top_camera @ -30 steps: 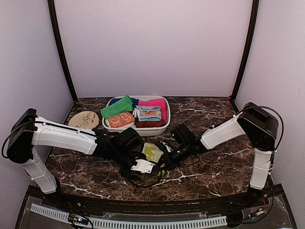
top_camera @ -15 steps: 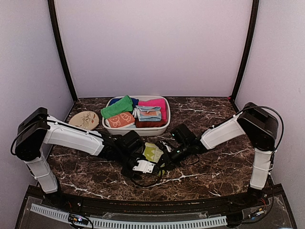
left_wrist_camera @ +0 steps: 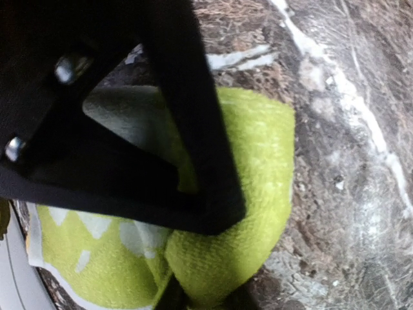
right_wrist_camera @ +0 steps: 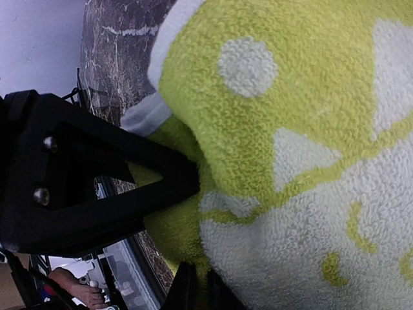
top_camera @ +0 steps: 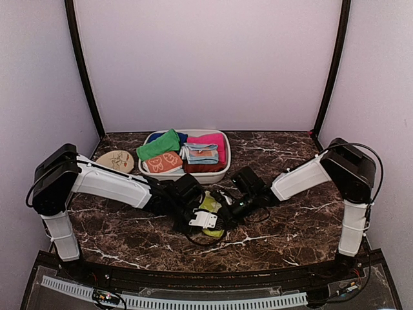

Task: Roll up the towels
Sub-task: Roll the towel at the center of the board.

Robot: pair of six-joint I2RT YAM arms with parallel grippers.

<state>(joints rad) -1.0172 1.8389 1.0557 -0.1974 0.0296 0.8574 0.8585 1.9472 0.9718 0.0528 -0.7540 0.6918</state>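
Note:
The cream-white towel with yellow-green shapes (top_camera: 210, 204) lies bunched on the marble table between both grippers. In the left wrist view its yellow-green fold (left_wrist_camera: 251, 194) bulges under the black finger (left_wrist_camera: 187, 129), and my left gripper (left_wrist_camera: 203, 294) is shut on it. My right gripper (right_wrist_camera: 201, 290) pinches the same towel's (right_wrist_camera: 290, 161) near edge, fingertips almost together. From above, the left gripper (top_camera: 204, 210) and right gripper (top_camera: 227, 210) sit close on either side of the towel. The plain green towel (top_camera: 158, 144) lies in the basket's left end.
A white basket (top_camera: 222, 174) behind the grippers holds an orange patterned cloth (top_camera: 162, 163), a pink cloth (top_camera: 210, 139) and blue folded cloths (top_camera: 201, 154). A round beige disc (top_camera: 116, 159) lies left of it. Black cables (top_camera: 206, 239) trail on the table.
The left arm has slid right onto the patterned towel and its jaws have closed on it. The towel looks more bunched. The right arm has hardly moved.

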